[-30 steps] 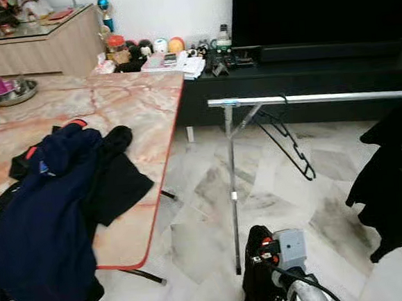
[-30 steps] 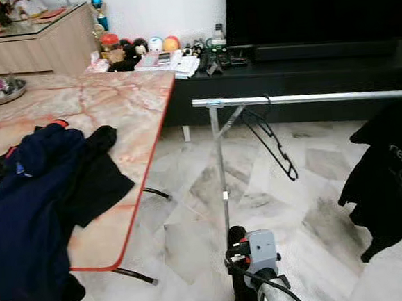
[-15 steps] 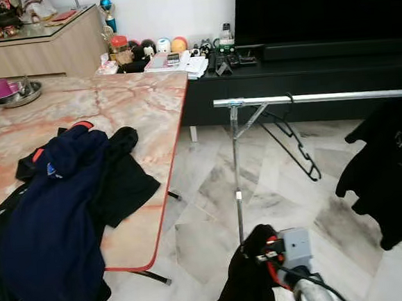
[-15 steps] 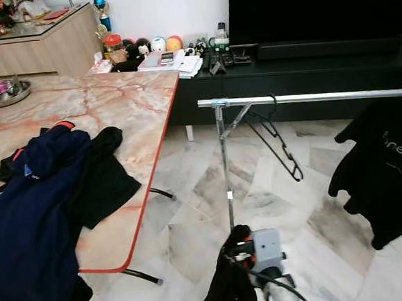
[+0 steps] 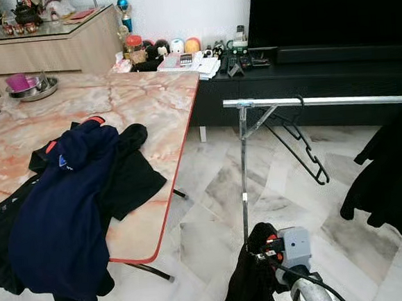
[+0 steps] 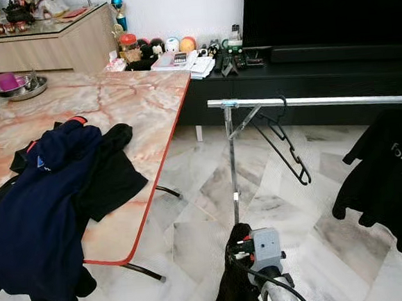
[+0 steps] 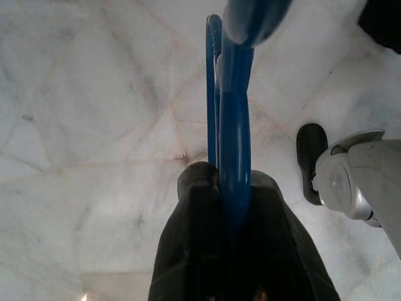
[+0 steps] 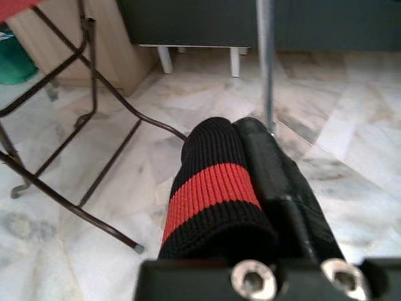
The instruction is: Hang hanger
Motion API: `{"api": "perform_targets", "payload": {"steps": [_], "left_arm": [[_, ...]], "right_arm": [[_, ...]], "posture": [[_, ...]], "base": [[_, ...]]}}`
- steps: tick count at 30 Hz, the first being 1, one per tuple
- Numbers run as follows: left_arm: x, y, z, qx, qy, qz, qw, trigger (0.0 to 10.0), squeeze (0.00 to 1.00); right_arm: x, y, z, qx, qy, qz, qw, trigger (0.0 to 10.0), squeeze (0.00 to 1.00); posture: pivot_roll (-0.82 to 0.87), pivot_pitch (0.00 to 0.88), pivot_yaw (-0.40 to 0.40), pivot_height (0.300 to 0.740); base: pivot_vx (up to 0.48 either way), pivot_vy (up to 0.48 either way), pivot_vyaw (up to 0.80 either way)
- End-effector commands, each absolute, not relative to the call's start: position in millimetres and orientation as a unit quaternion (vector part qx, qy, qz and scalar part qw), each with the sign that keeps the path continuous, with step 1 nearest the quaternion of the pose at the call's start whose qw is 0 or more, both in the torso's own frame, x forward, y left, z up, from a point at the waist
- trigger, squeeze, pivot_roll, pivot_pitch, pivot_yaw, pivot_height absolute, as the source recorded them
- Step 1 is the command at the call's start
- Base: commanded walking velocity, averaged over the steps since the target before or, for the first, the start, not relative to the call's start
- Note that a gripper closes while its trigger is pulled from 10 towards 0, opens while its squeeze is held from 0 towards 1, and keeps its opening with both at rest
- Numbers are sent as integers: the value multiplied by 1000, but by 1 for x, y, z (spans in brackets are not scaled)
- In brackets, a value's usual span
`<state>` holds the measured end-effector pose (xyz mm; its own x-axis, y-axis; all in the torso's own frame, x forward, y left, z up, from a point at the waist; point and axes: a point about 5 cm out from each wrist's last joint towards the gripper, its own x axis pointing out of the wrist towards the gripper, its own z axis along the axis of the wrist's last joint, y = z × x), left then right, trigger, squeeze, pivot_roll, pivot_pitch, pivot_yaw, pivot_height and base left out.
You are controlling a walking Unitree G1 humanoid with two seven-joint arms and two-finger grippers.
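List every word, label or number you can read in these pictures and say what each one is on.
"fone": pale letters on the black shirt hanging from the metal rail; cut off at the edge of the picture, so only partly readable.
Small white logo on the dark blue garment on the table: too small to read.
Labels on the items by the wall: too small to read.

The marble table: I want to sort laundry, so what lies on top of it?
On the marble table lie a navy garment over black clothes, and a metal bowl holding a purple cup. What the clothes cover is hidden.
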<state>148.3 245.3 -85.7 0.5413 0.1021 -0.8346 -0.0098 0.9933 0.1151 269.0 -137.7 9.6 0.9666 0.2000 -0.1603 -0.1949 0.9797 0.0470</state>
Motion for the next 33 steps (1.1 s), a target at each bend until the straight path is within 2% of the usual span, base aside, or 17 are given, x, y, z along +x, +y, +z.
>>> {"api": "perform_targets", "payload": {"steps": [1, 33], "left_arm": [[144, 247, -87, 57, 485, 26, 872, 10000, 0], [145, 246, -87, 56, 483, 27, 873, 10000, 0]], "right_arm": [[271, -137, 13, 14, 73, 100, 992, 10000, 0], [272, -139, 13, 11, 73, 89, 993, 10000, 0]], "posture": [[89, 41, 66, 740], [95, 49, 63, 740]], "base": [[-247, 0, 0], [-314, 0, 0]]}}
